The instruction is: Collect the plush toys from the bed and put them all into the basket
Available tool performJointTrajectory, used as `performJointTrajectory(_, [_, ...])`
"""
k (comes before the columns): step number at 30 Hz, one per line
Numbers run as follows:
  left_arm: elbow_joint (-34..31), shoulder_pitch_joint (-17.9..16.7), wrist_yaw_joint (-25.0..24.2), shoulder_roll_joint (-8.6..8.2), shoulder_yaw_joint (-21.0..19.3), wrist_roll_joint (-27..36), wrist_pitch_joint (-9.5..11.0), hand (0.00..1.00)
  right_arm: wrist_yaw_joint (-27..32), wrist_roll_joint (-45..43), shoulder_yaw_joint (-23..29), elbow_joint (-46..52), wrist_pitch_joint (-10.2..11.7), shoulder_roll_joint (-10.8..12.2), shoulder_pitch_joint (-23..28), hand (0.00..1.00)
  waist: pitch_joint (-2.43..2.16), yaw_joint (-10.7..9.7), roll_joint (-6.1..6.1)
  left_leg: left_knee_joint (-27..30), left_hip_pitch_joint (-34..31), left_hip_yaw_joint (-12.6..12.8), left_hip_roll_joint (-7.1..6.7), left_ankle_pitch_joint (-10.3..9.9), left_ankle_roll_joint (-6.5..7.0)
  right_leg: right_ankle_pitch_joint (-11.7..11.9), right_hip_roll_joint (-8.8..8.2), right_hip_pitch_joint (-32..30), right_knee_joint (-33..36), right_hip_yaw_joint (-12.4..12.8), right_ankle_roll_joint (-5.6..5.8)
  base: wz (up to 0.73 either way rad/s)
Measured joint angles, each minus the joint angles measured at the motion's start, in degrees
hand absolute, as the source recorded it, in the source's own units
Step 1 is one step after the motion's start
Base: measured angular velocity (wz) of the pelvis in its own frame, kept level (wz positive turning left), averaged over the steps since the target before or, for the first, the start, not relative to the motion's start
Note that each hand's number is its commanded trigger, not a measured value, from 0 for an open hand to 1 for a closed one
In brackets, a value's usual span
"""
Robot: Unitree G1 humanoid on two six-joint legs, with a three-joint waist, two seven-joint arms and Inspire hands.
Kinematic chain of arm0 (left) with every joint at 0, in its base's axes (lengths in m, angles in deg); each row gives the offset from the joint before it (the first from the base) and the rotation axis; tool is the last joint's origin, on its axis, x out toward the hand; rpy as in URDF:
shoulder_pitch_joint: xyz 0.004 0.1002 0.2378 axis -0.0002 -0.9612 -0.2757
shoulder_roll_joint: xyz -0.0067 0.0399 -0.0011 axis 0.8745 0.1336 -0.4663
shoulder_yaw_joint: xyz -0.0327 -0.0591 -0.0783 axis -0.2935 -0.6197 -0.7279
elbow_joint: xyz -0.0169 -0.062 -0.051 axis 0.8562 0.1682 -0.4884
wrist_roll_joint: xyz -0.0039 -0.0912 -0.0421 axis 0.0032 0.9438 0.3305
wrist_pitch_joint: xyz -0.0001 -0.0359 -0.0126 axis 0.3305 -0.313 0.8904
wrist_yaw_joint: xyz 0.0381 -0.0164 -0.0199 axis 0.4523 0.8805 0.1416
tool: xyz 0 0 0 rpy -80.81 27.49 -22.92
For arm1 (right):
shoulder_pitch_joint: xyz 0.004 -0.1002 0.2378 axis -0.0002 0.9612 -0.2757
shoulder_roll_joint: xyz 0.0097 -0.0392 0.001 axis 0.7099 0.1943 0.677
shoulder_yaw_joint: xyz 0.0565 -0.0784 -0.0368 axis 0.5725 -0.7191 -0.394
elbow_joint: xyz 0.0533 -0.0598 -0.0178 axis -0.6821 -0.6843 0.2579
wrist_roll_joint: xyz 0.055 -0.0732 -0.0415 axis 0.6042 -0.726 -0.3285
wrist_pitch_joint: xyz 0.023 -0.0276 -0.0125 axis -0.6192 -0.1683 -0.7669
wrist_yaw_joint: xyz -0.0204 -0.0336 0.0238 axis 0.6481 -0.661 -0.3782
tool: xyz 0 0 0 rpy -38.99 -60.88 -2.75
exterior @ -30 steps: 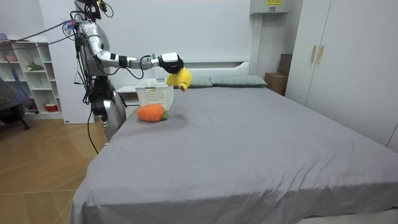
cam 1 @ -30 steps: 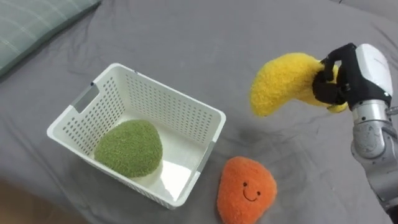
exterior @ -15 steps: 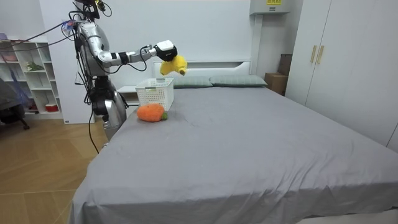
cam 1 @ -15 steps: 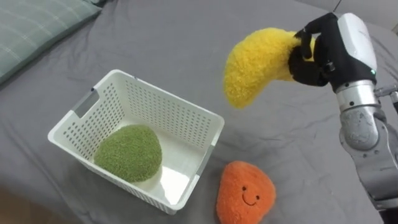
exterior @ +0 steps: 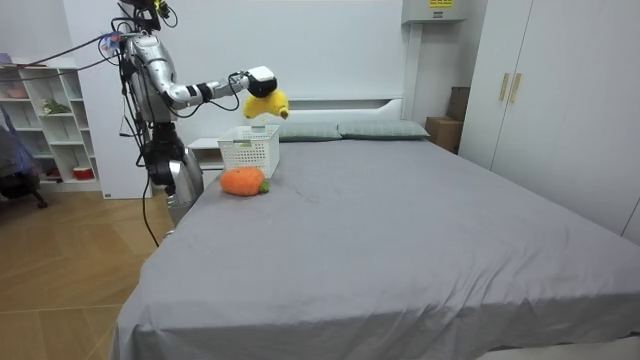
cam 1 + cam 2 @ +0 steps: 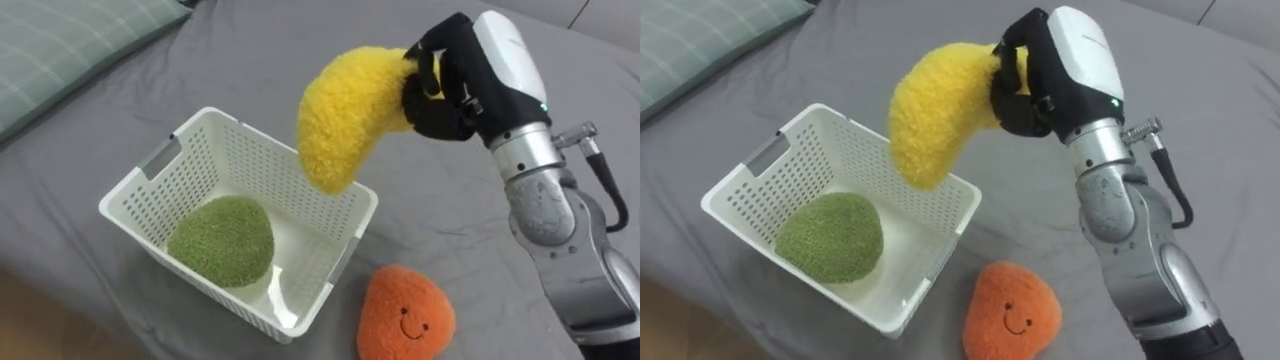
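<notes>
Bed (image 6: 250, 60) carries white basket (image 6: 250, 160). Yellow plush (image 6: 345, 115) over basket's far rim, your right hand (image 6: 455, 85) curled tight round it. Orange plush (image 6: 405, 318) beside basket, green plush (image 6: 222, 240) inside. Drop step: you likely shift inward, then release.

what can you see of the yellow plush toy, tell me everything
The yellow plush toy is a fuzzy, curved, banana-like shape of soft pile fabric, plain yellow throughout. The right hand grips its upper end, dark fingers curled round it. It hangs in the air, rounded end drooping over the far side of the white basket, apparently clear of it.
</notes>
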Motion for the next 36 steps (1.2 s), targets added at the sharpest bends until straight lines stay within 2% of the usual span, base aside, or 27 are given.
performJointTrajectory(5, [0.7, 0.0, 0.6, 0.00, 0.1, -1.1, -1.0, 0.00, -3.5, 0.0, -3.3, 0.7, -1.3, 1.6, 0.0, 1.00, 0.12, 2.4, -0.26, 0.0, 0.4, -0.2, -0.04, -0.1, 0.00, 0.0, 0.00, 0.4, 0.0, 0.0, 0.02, 0.00])
performJointTrajectory(7, [1.5, 0.3, 0.6, -0.04, 0.1, -2.1, -1.3, 0.00, -4.5, 0.0, -4.3, 0.7, -1.9, 2.5, 0.0, 1.00, 0.32, 3.0, 0.02, 0.1, 0.4, -0.3, -0.07, -0.1, 0.00, 0.0, 0.01, 0.5, 0.0, 0.0, 0.04, 0.02])
performJointTrajectory(10, [2.0, 0.2, 0.4, -0.16, 0.1, -3.7, -2.3, 0.00, -6.1, -0.2, -5.9, 0.8, -2.8, 4.7, 0.0, 1.00, 0.31, 4.1, 0.01, 0.1, 0.4, -0.5, -0.12, -0.1, 0.00, 0.0, 0.04, 0.5, 0.0, 0.2, 0.06, 0.03])
performJointTrajectory(13, [2.2, 0.3, 0.3, -1.24, 0.0, -5.0, -3.1, 0.00, -8.5, -2.2, -8.0, 0.8, -2.9, 7.2, 0.0, 1.00, 0.42, 4.8, 0.17, 0.1, 0.1, -0.9, -0.21, -0.1, 0.00, 0.0, 0.04, 0.4, -0.1, 0.2, 0.06, 0.07])
performJointTrajectory(16, [2.0, 0.5, 0.3, -2.65, -0.8, -6.8, -3.2, 0.00, -10.5, -4.9, -9.4, 0.7, -2.9, 8.0, 0.0, 1.00, 0.43, 6.0, 0.18, 0.2, -0.3, -1.4, -0.28, 0.0, -0.02, 0.1, 0.03, 0.3, -0.3, -0.1, 0.07, 0.08])
performJointTrajectory(22, [1.5, 0.4, 0.1, -2.82, -0.7, -7.2, -3.2, 0.00, -11.2, -5.3, -11.3, -3.1, -2.9, 8.8, 0.0, 1.00, 0.42, 7.3, 0.13, 0.3, -0.4, -2.0, -0.40, 0.0, -0.04, 0.1, 0.03, 0.8, -1.0, -1.2, 0.13, 0.08])
performJointTrajectory(23, [1.5, 0.4, 0.2, -2.82, -0.7, -7.2, -3.2, 0.00, -11.2, -5.3, -11.3, -4.6, -3.0, 8.9, 0.0, 0.85, 0.48, 7.4, 0.13, 0.3, -0.4, -2.3, -0.46, 0.0, -0.04, 0.1, -0.01, 1.0, -1.0, -1.5, 0.13, 0.12])
performJointTrajectory(24, [1.5, 0.4, 0.3, -2.82, -0.7, -7.2, -3.2, 0.00, -11.2, -5.5, -11.3, -6.2, -3.2, 9.1, 0.0, 0.57, 0.53, 7.5, 0.03, 0.3, -0.3, -2.6, -0.52, 0.0, -0.04, 0.1, -0.02, 1.1, -1.1, -1.7, 0.14, 0.13])
performJointTrajectory(25, [1.5, 0.5, 0.5, -2.82, -0.7, -7.2, -3.2, 0.00, -11.2, -5.5, -11.3, -7.6, -3.4, 9.2, 0.0, 0.43, 0.69, 7.6, -0.20, 0.3, -0.3, -2.9, -0.55, 0.0, -0.05, 0.1, -0.02, 1.2, -1.1, -1.8, 0.14, 0.09])
performJointTrajectory(26, [1.6, 0.5, 0.6, -2.82, -0.7, -7.2, -3.2, 0.00, -11.2, -5.5, -11.3, -8.2, -3.4, 9.3, 0.0, 0.09, 0.84, 7.6, -0.26, 0.3, -0.4, -3.0, -0.57, 0.0, -0.06, 0.1, -0.02, 1.2, -1.1, -1.8, 0.14, 0.06])
performJointTrajectory(27, [1.6, 0.5, 0.6, -2.84, -0.7, -7.2, -3.2, 0.00, -11.2, -5.5, -11.3, -8.9, -3.6, 9.5, 0.0, 0.00, 1.04, 7.6, -0.48, 0.3, -0.4, -3.1, -0.59, 0.0, -0.06, 0.1, -0.01, 1.2, -1.1, -1.9, 0.14, 0.03])
performJointTrajectory(36, [1.6, 0.4, 0.7, -3.01, -0.7, -7.2, -3.3, 0.00, -11.1, -5.6, -11.3, -9.5, -3.7, 9.5, 0.0, 0.00, 0.96, 7.6, -0.69, 0.5, -0.5, -3.4, -0.70, 0.0, -0.06, 0.1, -0.06, 1.2, -1.1, -2.3, 0.19, 0.01])
